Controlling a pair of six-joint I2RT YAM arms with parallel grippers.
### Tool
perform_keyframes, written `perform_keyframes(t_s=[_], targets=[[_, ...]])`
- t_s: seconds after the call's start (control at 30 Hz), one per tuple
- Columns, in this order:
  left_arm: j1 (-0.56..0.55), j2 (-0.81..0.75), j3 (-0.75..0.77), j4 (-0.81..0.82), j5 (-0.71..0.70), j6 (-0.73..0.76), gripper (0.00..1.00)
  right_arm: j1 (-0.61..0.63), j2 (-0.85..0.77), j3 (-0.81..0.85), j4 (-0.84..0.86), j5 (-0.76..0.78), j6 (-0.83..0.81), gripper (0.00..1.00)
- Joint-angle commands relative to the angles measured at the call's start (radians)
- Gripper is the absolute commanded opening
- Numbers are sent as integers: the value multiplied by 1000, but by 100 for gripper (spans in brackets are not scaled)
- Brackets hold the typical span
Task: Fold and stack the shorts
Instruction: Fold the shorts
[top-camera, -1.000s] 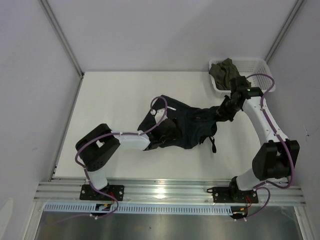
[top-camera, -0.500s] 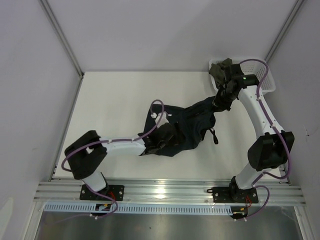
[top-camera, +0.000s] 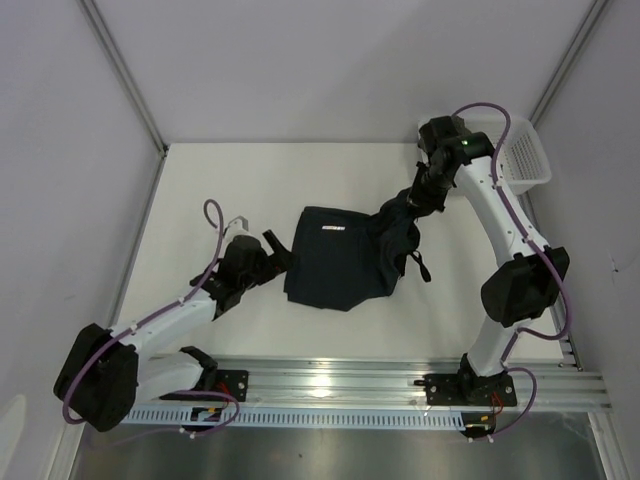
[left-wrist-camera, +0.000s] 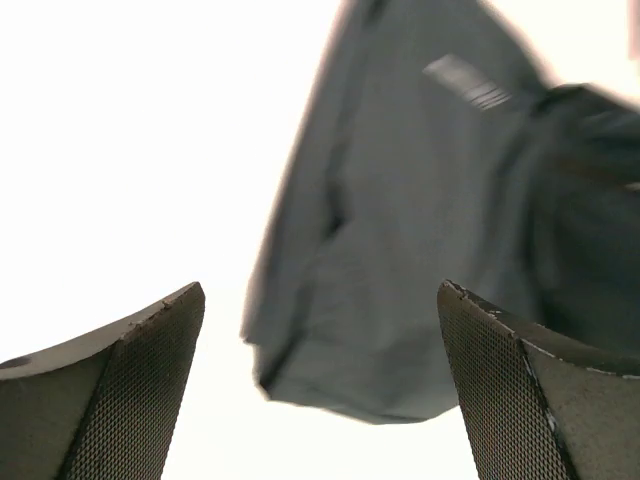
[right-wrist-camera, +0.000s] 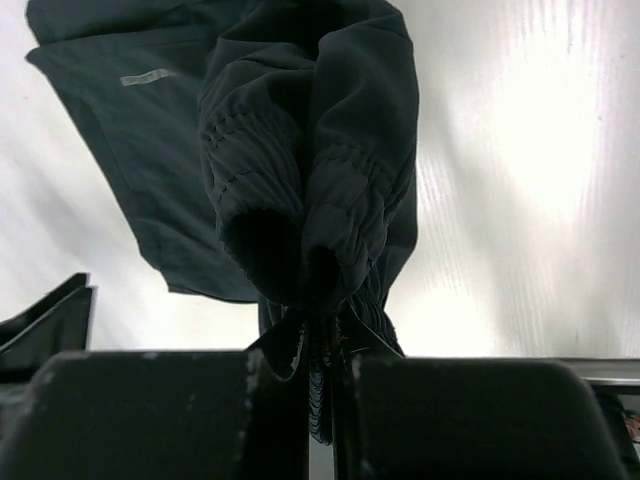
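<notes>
The dark teal-navy shorts (top-camera: 340, 258) lie mid-table, one leg flat with a small white label (top-camera: 329, 228) on top. My right gripper (top-camera: 418, 196) is shut on the gathered waistband and lifts that end up to the right; a black drawstring (top-camera: 419, 266) dangles below. In the right wrist view the bunched waistband (right-wrist-camera: 310, 200) hangs from my closed fingers. My left gripper (top-camera: 277, 252) is open and empty, just left of the shorts' left edge. In the left wrist view the flat leg (left-wrist-camera: 400, 250) lies ahead between my spread fingertips (left-wrist-camera: 130, 390).
A white basket (top-camera: 520, 160) stands at the back right corner, behind my right arm. White walls with metal posts close in the table's left, back and right sides. A metal rail runs along the near edge.
My left gripper moved off the shorts and pulled back left, still open. My right gripper lifted the waistband up and back. The near leg now lies flatter on the table.
</notes>
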Motion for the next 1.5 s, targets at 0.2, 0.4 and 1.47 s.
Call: perform_keyframes(t_s=[0.2,0.4,1.47], targets=[[41,138,-174,224,44,-21,99,138,108,163,-15,44,145,0],[42,156,-210,292,52,-11,99,216,167,195,42,66,249,0],[41,55,-409,516,150,-41,95,408,512,369,299,6,394,8]])
